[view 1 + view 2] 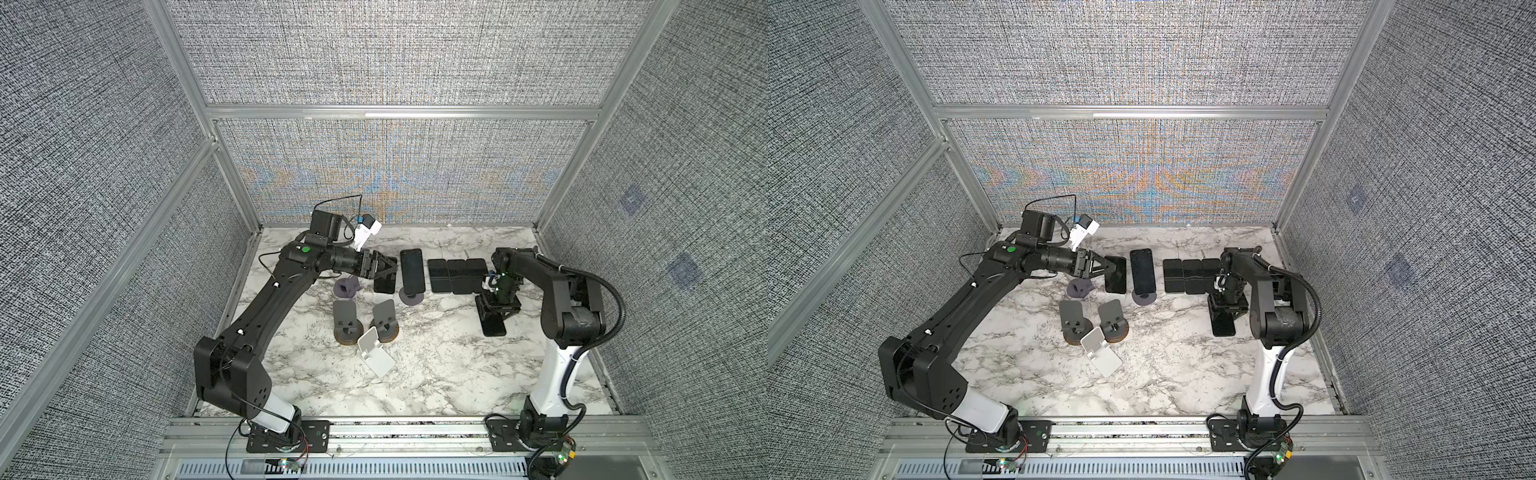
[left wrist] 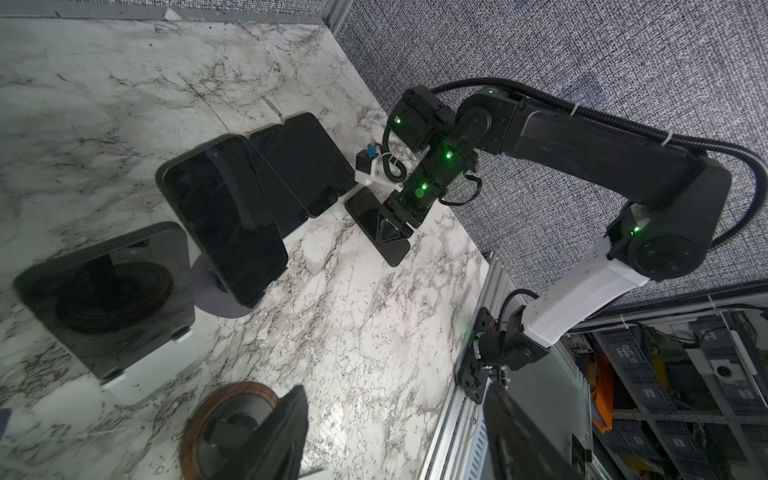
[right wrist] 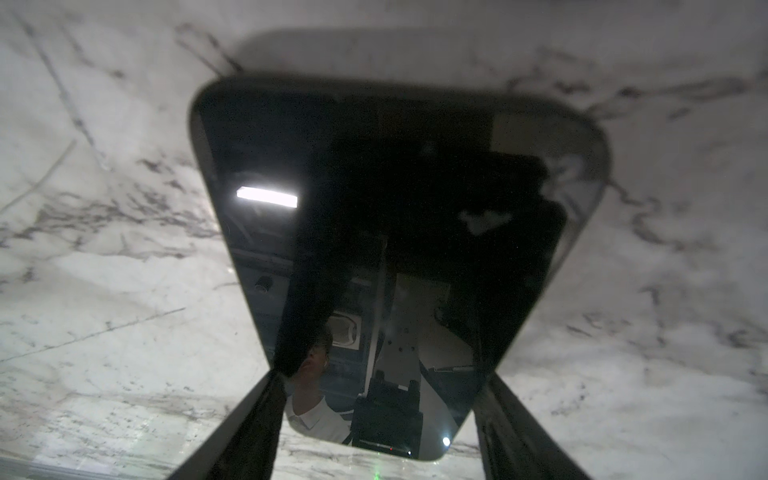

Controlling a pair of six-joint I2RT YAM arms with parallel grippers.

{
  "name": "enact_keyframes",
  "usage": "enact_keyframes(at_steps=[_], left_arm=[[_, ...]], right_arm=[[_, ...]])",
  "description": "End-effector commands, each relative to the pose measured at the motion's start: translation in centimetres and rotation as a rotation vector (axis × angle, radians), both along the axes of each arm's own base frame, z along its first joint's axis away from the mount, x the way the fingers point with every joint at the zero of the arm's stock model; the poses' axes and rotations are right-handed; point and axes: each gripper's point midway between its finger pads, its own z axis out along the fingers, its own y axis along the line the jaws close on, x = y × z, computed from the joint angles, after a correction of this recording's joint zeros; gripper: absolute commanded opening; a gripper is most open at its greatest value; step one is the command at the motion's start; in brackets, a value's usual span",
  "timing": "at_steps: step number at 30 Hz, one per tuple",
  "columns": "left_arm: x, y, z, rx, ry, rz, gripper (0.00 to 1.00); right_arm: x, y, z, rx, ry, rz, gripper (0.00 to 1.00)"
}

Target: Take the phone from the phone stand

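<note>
Spread apart with nothing between its fingers, the left gripper is held level at the centre of both top views, just beside the upper end of a dark phone that is propped, tilted back, on a white phone stand. The phone is not yet enclosed, and contact cannot be made out. Immediately to the right in the frame a second phone is leaned on a round purple stand. Below these, four empty stands are grouped, and right of centre three phones are laid flat side by side. At the right of the frame the right gripper is poised low over another phone lying on the marble tabletop, one finger at each long edge; whether it is being squeezed cannot be told. The propped phone is judged to be a stiff, fairly dense slab with glossy, slippery faces and breakable glass, so it would best be taken by its two long edges, above the stand's lip, and drawn up along the backrest. The stand is expected to be light and could be dragged or tipped if the lower edge catches.
</note>
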Motion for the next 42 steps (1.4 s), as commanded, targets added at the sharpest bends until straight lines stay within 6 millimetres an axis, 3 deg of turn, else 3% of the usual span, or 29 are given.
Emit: enact_keyframes(at_steps=[1, 6, 13, 25, 42], left_arm=[[-0.2, 0.0, 0.6, -0.016, -0.021, -0.014, 0.68], [-0.1, 0.0, 0.6, -0.016, -0.022, -0.012, 0.68], [-0.3, 0.0, 0.9, -0.02, -0.029, -0.016, 0.68], [-0.4, 0.0, 1.1, -0.025, -0.034, -0.017, 0.68], [-0.5, 0.1, 1.2, -0.025, -0.038, -0.016, 0.68]], right_arm=[[3.9, 0.6, -0.9, 0.001, -0.17, 0.019, 0.74], [3.6, 1.4, -0.7, -0.026, -0.189, 0.009, 0.76], [3.6, 0.6, -1.2, -0.111, -0.192, -0.01, 0.71], [4.5, -0.3, 0.1, -0.155, -0.2, 0.009, 0.69], [0.9, 0.2, -0.2, -0.089, -0.123, -0.009, 0.67]])
